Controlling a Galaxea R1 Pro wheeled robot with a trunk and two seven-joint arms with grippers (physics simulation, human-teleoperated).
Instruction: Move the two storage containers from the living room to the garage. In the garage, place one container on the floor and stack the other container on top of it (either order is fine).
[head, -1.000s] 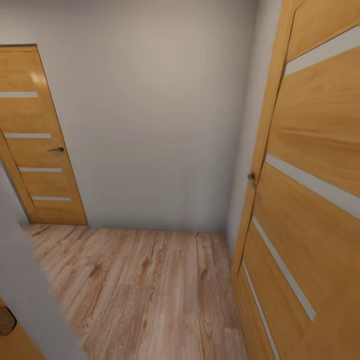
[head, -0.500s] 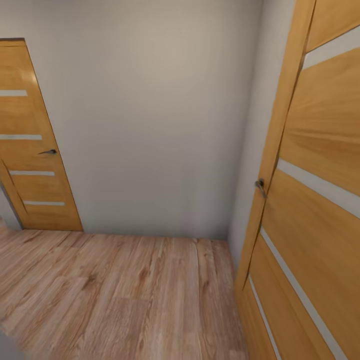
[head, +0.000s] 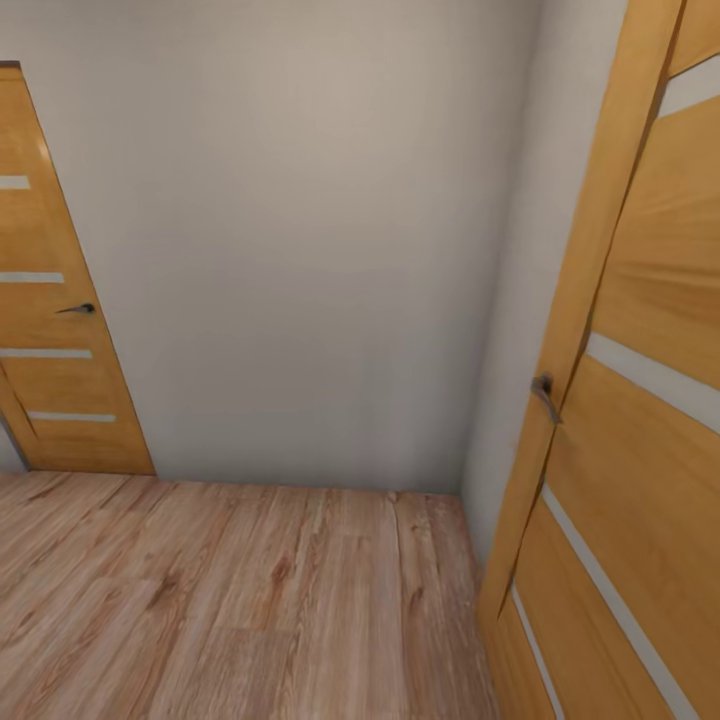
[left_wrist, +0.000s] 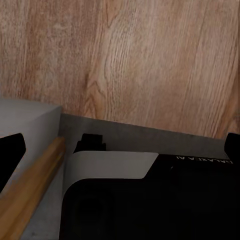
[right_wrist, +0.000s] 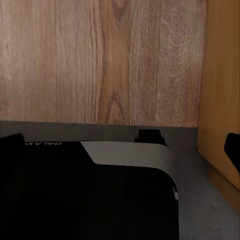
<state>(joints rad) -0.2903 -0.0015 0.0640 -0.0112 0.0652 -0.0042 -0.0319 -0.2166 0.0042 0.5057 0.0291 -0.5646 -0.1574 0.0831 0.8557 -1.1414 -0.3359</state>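
Observation:
The two storage containers are out of view. I am in a narrow passage with a light wood plank floor (head: 250, 600), not the garage's concrete. In the left wrist view my left gripper (left_wrist: 121, 150) hangs over my own black and white base (left_wrist: 150, 200). Its dark fingertips (left_wrist: 10, 155) stand far apart at the picture's edges with nothing between them. My right gripper (right_wrist: 121, 146) is the same in the right wrist view, open and empty above the base (right_wrist: 100, 190).
A plain pale wall (head: 300, 250) closes the passage straight ahead. A wooden panelled door (head: 50, 330) with a handle (head: 78, 309) stands at the left. Another wooden door (head: 640, 420) with a handle (head: 545, 392) is close at my right. A wall corner with wooden trim (left_wrist: 30, 190) lies by my left side.
The whole view has shifted: the left door slid leftward, the right door looms larger, and the grey wall edge at the lower left has left the picture. The camera moved, not the things.

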